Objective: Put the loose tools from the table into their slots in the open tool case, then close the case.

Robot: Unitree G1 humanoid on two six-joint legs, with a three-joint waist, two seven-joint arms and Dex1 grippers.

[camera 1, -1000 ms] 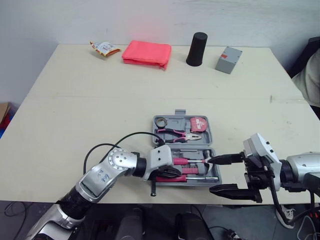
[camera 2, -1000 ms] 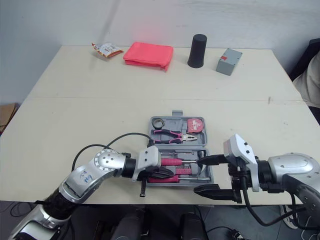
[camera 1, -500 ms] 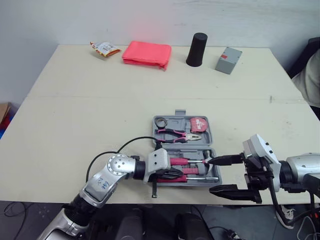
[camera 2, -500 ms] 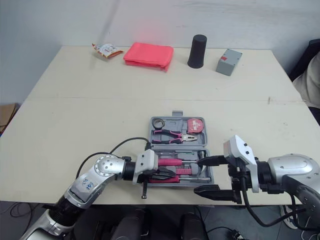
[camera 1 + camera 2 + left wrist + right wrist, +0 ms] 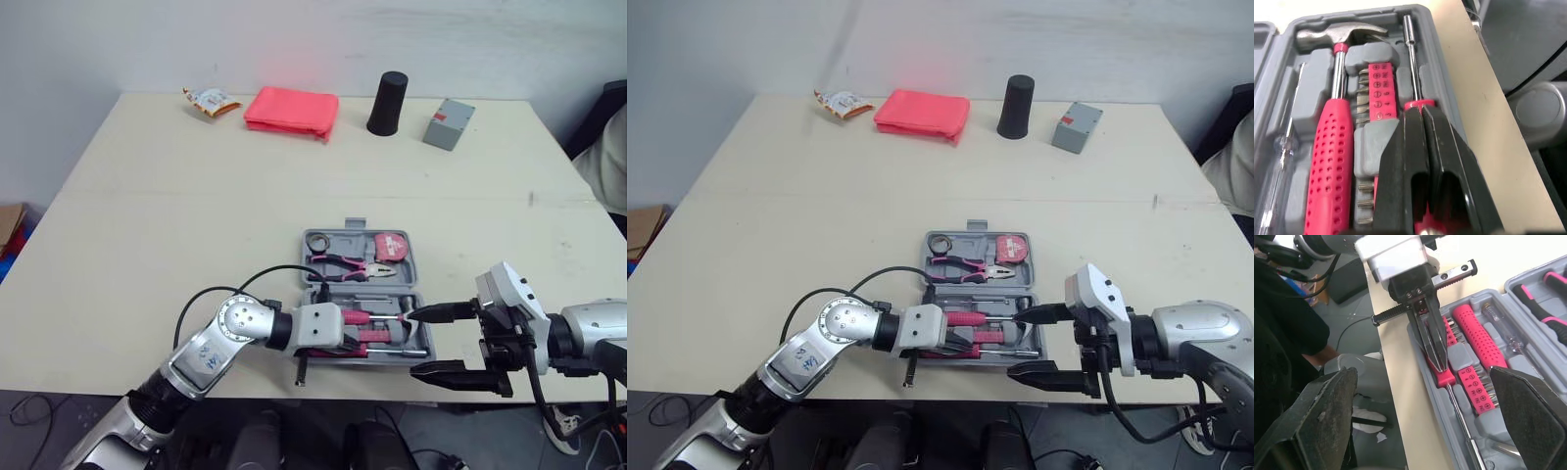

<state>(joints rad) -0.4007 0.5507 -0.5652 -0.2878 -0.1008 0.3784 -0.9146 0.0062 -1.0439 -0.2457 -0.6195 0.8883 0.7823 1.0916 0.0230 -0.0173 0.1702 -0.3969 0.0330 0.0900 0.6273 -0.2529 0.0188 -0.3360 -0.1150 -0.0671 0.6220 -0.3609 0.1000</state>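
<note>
The grey tool case (image 5: 358,288) lies open near the table's front edge. Its lid half holds pink-handled pliers (image 5: 355,262) and a red tape measure (image 5: 390,245). In the near half lie a pink-handled hammer (image 5: 1330,147), a red bit holder (image 5: 1382,90) and a pink-handled screwdriver (image 5: 1411,63) along the front wall. My left gripper (image 5: 359,339) lies low over that near half, shut just above the screwdriver's handle. My right gripper (image 5: 412,342) stands open just right of the case, one finger over the case's right rim, the other past the table edge.
At the table's far side sit a snack packet (image 5: 209,99), a folded pink cloth (image 5: 291,111), a black cylinder (image 5: 388,102) and a small grey box (image 5: 448,123). A person's sleeve (image 5: 607,147) shows at the right edge. The case sits close to the front edge.
My left gripper has slid a little to the right along the case's front row, with its wrist lower. The right gripper has not moved. The camera view has shifted slightly.
</note>
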